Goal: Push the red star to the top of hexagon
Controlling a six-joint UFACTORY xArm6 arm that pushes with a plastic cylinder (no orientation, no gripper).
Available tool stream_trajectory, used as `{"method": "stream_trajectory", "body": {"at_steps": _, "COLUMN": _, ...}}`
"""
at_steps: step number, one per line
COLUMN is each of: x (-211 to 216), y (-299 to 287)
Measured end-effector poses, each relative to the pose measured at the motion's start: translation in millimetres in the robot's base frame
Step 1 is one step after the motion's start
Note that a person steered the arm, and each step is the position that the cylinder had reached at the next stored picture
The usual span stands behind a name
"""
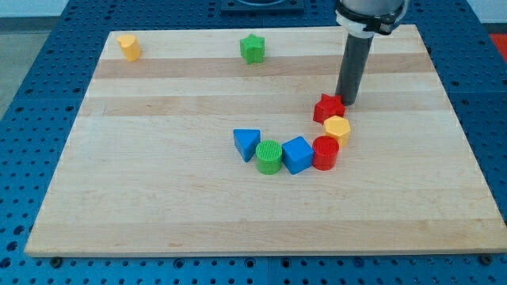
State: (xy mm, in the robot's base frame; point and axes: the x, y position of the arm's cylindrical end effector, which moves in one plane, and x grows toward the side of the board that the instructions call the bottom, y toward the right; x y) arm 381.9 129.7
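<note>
**Star at the far side of the hexagon; tip alongside**

Our arm carries no jaws, only the rod, so there is nothing to open or clamp. Our tip (347, 103) sits at the right far edge of the red star (328, 108), touching it or nearly so; we cannot tell which.

The red star lies right of board centre, directly on the far side of the yellow hexagon (337, 128), the two apparently in contact. Near the hexagon, a red cylinder (325, 153) begins an arc running left: blue cube (298, 154), green cylinder (269, 157), blue triangle (246, 144). Well apart along the far edge of the board (158, 206) sit a green star (253, 48) and a yellow block (128, 47), shape unclear.

Judgement: the placing step looks essentially finished. If anything remains, it is a small nudge of the star rightward to centre it. Any push toward the near side risks shoving the hexagon into the red cylinder and disturbing the arc. Otherwise, draw the tip away without dragging the star.
</note>
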Motion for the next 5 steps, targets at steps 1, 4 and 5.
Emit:
{"method": "stream_trajectory", "body": {"at_steps": 1, "x": -21.8, "y": 0.0}}
{"method": "stream_trajectory", "body": {"at_steps": 4, "x": -69.2, "y": -21.4}}
{"method": "stream_trajectory", "body": {"at_steps": 5, "x": -69.2, "y": -36.0}}
